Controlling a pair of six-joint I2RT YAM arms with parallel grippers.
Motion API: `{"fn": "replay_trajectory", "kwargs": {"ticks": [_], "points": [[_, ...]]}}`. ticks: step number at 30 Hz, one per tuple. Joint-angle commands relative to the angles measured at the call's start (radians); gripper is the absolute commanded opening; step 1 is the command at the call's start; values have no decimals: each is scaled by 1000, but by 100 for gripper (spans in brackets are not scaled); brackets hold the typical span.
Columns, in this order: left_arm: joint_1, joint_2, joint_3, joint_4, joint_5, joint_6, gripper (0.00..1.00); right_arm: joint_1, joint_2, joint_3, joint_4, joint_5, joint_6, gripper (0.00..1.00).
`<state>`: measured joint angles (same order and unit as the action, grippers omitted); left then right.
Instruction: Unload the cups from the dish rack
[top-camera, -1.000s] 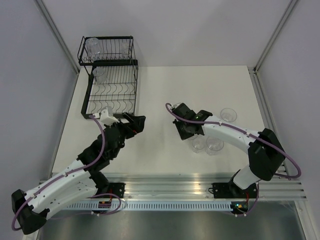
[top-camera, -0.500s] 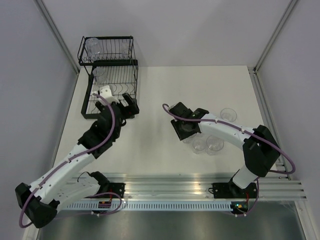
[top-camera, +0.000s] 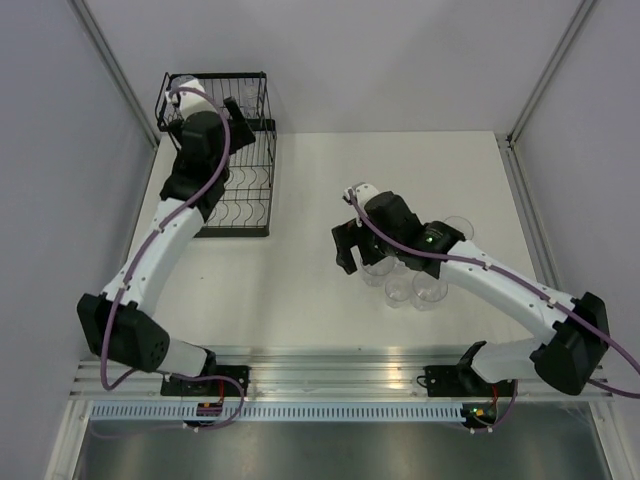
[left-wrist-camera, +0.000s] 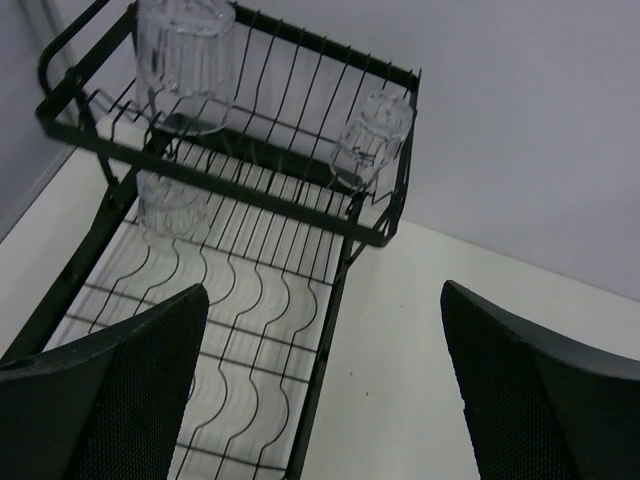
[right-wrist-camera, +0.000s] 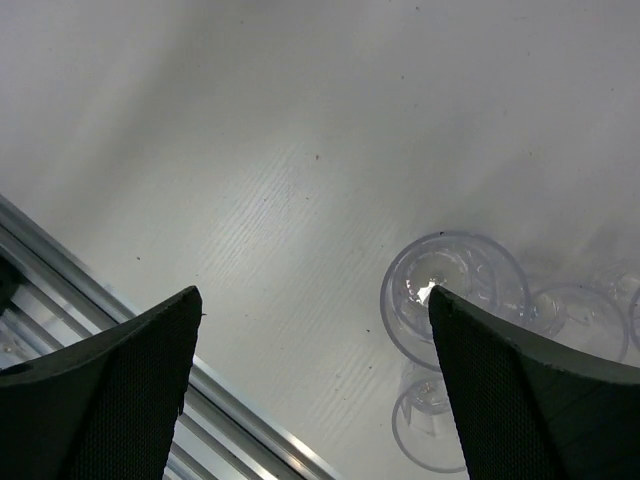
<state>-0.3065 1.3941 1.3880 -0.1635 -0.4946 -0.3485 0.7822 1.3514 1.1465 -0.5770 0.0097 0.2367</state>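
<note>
Left gripper (left-wrist-camera: 322, 290) at the left wrist camera: fingers wide apart, nothing between them, poised above the dish rack (left-wrist-camera: 230, 186). Beyond the fingers, three cups on the wires: upper-left cup (left-wrist-camera: 185, 60) and upper-right cup (left-wrist-camera: 372, 135) on the top tier, lower cup (left-wrist-camera: 168, 200) beneath that tier's left end. Ribbed walls plain only here.

Right wrist camera next: right gripper (right-wrist-camera: 312, 292) likewise spread and empty, over bare worktop (right-wrist-camera: 300, 150). Nearest cup (right-wrist-camera: 460, 265) a round clear rim just beside the right fingertip; more rims around it, partly hidden by that finger. Metal rail (right-wrist-camera: 250, 405) at lower left.

From above: left arm over the rack's left side, rack cups masked or too faint to count. Worktop cups (top-camera: 430, 290) clustered under and beside the right gripper, far cup (top-camera: 457, 228) a little apart behind the arm. Neither gripper's opening clear from this height.
</note>
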Motion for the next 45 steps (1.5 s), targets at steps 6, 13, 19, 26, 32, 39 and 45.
{"fn": "replay_trajectory", "kwargs": {"ticks": [6,13,19,26,32,39,45], "points": [[95,379,501,-116,194,111,100,-1,-118,-129,135,-56,26,98],[159,670,905,-223,329,128,100,-1,-133,-198,140,-71,33,98],[221,697,902,-168,159,61,100,-1,-133,-251,147,-66,39,98],[218,694,885,-139,21,186,100,-1,-55,-249,158,-80,38,98],[198,729,887,-111,-36,290,100,0,-2,-234,170,-89,32,98],[199,781,869,-103,-56,298,100,-1,12,-235,177,-88,30,98],[214,825,879,-90,-76,292,100,-1,25,-246,178,-85,30,98]]}}
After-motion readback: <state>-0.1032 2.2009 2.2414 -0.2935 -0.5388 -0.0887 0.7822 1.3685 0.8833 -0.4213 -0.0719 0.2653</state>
